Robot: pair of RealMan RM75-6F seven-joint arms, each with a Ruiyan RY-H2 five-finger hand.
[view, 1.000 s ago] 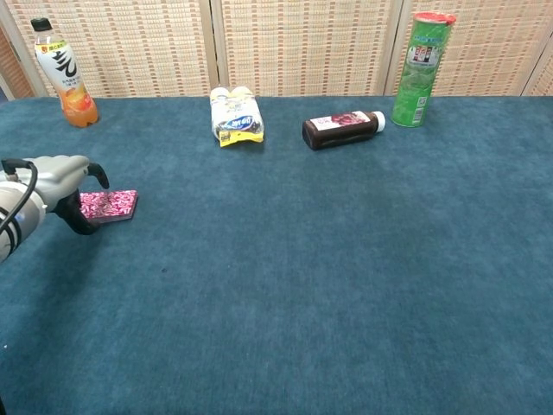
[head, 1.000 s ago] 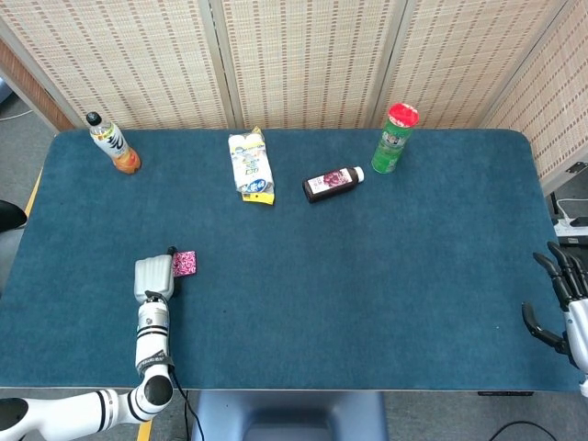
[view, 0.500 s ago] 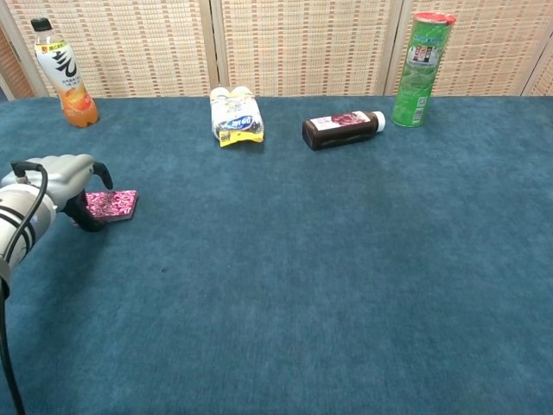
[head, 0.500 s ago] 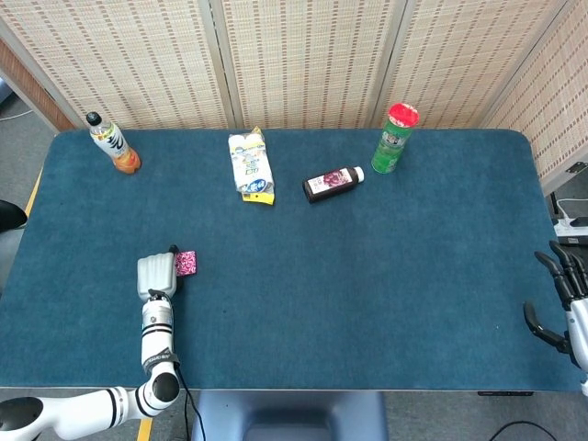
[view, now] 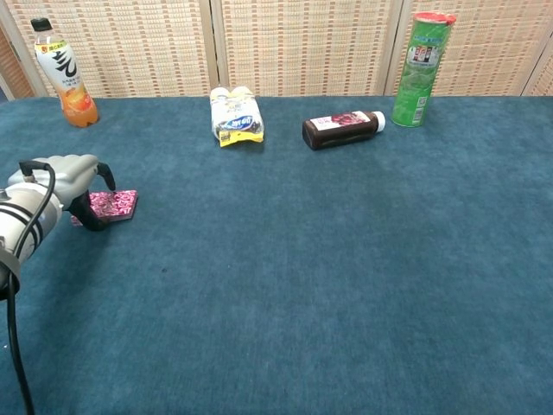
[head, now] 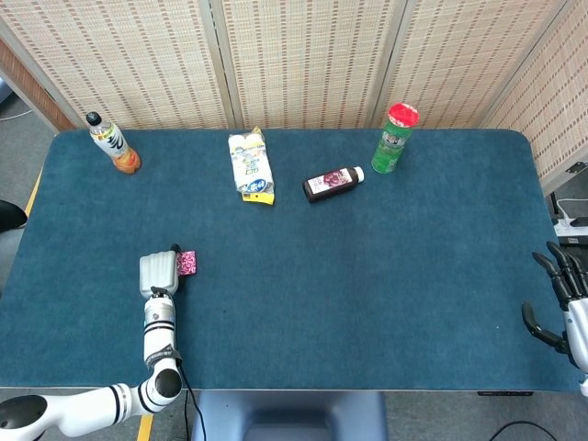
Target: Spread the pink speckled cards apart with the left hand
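The pink speckled cards [head: 187, 264] lie as a small stack on the blue table [head: 367, 276] at the near left. In the chest view the cards [view: 117, 204] lie flat, their left end under my left hand [view: 62, 178]. That hand curls over the stack's left edge, with a dark fingertip [view: 107, 176] above it and the thumb in front. In the head view my left hand [head: 158, 273] hides the stack's left part. My right hand [head: 560, 296] hangs off the table's right edge, fingers apart and holding nothing.
Along the far side stand an orange drink bottle [head: 113, 144], a white and yellow packet [head: 250, 165], a dark bottle lying on its side [head: 332, 184] and a green can with a red lid [head: 396, 138].
My left hand has crept a little to the right and further over the cards, so less of the stack shows. The right hand has hardly moved.
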